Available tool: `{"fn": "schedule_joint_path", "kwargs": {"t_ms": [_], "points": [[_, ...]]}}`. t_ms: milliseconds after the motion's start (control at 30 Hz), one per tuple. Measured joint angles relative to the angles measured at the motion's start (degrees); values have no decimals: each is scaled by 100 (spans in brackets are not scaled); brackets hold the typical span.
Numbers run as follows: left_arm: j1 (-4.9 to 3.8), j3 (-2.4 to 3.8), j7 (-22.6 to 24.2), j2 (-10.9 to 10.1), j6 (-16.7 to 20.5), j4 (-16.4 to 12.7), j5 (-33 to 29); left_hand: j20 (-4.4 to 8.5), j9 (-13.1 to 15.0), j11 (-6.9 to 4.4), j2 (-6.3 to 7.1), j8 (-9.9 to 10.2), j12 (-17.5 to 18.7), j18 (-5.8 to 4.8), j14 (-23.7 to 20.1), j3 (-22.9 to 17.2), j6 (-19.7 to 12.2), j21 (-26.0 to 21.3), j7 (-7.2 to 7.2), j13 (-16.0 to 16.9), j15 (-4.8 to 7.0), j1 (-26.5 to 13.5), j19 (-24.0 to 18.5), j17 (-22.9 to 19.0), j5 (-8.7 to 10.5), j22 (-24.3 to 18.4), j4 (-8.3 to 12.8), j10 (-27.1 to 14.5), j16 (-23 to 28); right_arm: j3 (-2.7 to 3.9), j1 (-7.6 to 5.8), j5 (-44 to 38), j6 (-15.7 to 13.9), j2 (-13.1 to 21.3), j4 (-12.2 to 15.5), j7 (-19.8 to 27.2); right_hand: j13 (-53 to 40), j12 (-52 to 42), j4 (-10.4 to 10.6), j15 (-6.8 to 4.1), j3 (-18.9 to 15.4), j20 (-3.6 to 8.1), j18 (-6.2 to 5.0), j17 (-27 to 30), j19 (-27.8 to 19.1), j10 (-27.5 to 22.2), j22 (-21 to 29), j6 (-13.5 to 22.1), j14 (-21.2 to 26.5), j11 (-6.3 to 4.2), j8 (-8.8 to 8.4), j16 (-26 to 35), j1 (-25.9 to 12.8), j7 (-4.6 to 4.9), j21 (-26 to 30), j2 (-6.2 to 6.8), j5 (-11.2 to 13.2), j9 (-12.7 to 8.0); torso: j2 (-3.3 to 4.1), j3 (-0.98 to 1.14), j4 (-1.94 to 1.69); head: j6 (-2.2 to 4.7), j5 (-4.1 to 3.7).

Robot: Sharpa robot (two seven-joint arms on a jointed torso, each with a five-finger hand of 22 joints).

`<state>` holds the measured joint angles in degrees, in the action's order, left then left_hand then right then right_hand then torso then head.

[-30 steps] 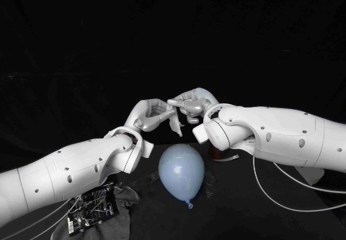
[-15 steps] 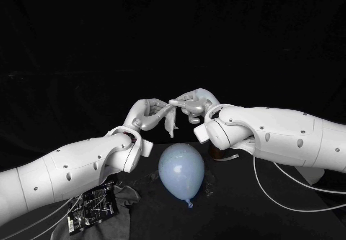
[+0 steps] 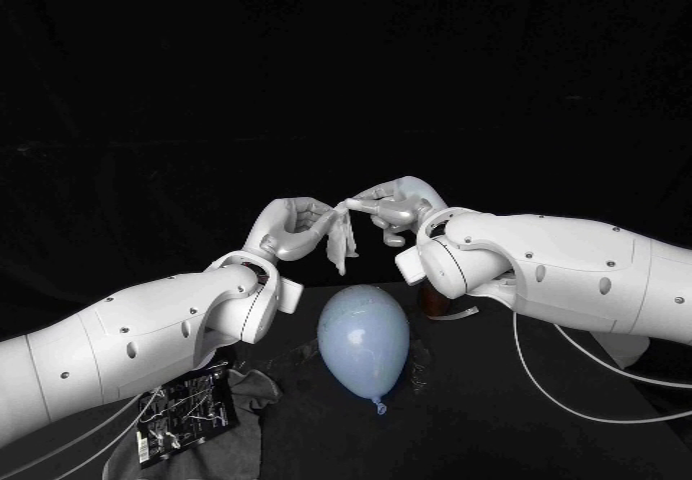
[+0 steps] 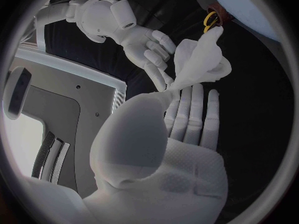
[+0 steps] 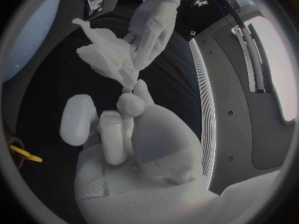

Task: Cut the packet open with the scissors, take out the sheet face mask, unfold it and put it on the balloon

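From the head view, a dark packet (image 3: 185, 420) with pale markings lies flat at about 8 o'clock from the balloon, next to a crumpled grey cloth (image 3: 257, 392) on the black table (image 3: 490, 420). The left hand (image 3: 296, 230) and the right hand (image 3: 392, 210) meet at 12 o'clock of the balloon (image 3: 364, 340), raised clear of it. The mask (image 3: 340, 240) hangs between them as 1 narrow pale strip, mostly folded. The balloon is pale blue and egg-shaped, lying on the table with its knot at 6 o'clock. The left wrist view adds detail the head view lacks. There the mask is a creased white wad with 1 loose flap. The left hand's fingers lie straight and side by side, its thumb closing on the wad's lower corner, and the right hand's fingertips reach that same corner. A yellow handle loop of the scissors (image 4: 211, 19) lies beyond the mask. The right wrist view makes the right hand's grip plain: its thumb and 1 finger pinch a thin corner of the mask, with the other fingers curled in. The left hand holds the wad's far side.
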<state>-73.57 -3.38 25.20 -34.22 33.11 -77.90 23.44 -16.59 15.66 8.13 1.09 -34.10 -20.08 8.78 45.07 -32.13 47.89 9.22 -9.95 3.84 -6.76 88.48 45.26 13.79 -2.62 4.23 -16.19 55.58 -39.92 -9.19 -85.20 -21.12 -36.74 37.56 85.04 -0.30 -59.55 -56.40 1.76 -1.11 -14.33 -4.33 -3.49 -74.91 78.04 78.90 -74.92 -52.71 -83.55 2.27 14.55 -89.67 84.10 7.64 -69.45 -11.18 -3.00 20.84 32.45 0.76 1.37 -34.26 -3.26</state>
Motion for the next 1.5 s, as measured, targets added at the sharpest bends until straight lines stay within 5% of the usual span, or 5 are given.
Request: {"fn": "schedule_joint_path", "kwargs": {"t_ms": [400,633,967,1500], "points": [[0,0,-132,-100,-282,-17,-168,26,35,-26,141,-133,57,2,72,-329,41,122,1,5,50,-208,161,0,0,52,68,190,0,-13,107,-229,223,262,12,192,193,352,47,68,-347,-155,-95,-1,-278,-311,-2,85,-54,124,-286,83,-127,65,414,-7,0,-136,4,4,2,-40,19],[-1,4,-251,-173,-401,-35,-499,29,36,-54,218,-184,97,98,155,-468,41,200,1,4,52,-310,257,-14,0,79,183,258,31,-21,339,-750,387,559,306,328,825,1164,153,175,-840,-264,-313,-5,-799,-966,-1,152,-47,227,-459,317,-301,119,1149,78,0,-181,4,4,1,-83,43],[-1,4,-400,-261,-503,-124,-833,60,36,-35,226,-218,167,97,254,-529,40,267,0,4,70,-377,329,-41,1,98,182,323,113,-35,673,-1655,407,615,519,356,1209,1527,341,293,-1064,-373,-447,178,-1416,-1558,2,73,262,304,-460,523,-657,202,2027,314,-29,-164,-4,5,1,-115,53],[-2,4,-519,-320,-574,-278,-1050,61,36,-44,278,-252,229,94,297,-624,39,288,1,3,71,-461,370,-55,22,105,277,372,161,-38,789,-2351,234,309,359,170,1215,1385,355,263,-1063,-358,-447,8,-1316,-1565,-2,20,205,297,-392,462,-675,169,1838,333,-7,-124,-4,-6,-5,-139,45]]}}
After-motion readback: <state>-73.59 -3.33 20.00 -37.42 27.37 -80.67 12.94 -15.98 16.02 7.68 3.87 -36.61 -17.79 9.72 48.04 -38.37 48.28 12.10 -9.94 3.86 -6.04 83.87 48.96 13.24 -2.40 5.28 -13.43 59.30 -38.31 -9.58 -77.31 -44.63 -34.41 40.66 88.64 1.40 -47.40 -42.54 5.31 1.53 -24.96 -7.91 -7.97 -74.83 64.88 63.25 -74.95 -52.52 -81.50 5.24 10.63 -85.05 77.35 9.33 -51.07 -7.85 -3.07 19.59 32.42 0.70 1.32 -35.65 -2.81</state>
